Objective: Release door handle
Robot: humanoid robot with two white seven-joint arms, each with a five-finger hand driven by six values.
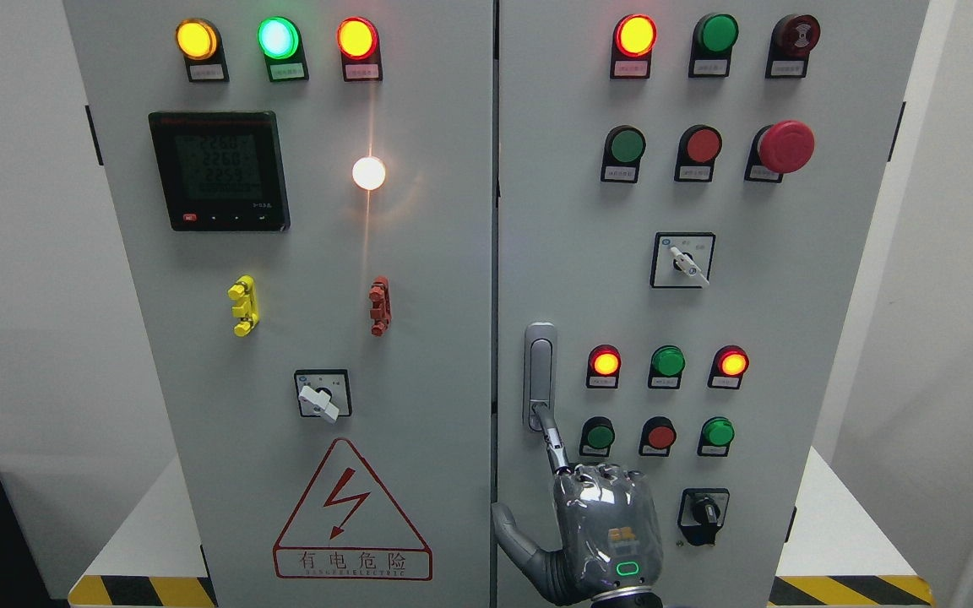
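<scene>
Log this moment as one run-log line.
right hand: index fingertip on lower end of door handle, other fingers curled | door: closed | left hand: not in view | release: pending

Robot hand [600, 523] — glossy grey shell, dark jointed fingers, orange mark, green-lit oval on back

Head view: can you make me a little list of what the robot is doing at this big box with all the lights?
Place: grey electrical cabinet with two doors
Working hand: right robot hand, at the bottom of the right door
Index finger: stretched up, tip at the lower end of the door handle
Other fingers: curled
Grip: handle not wrapped by the hand
Door: looks closed
Left robot hand: not seen
Nearby: warning triangle sign on the left door
</scene>
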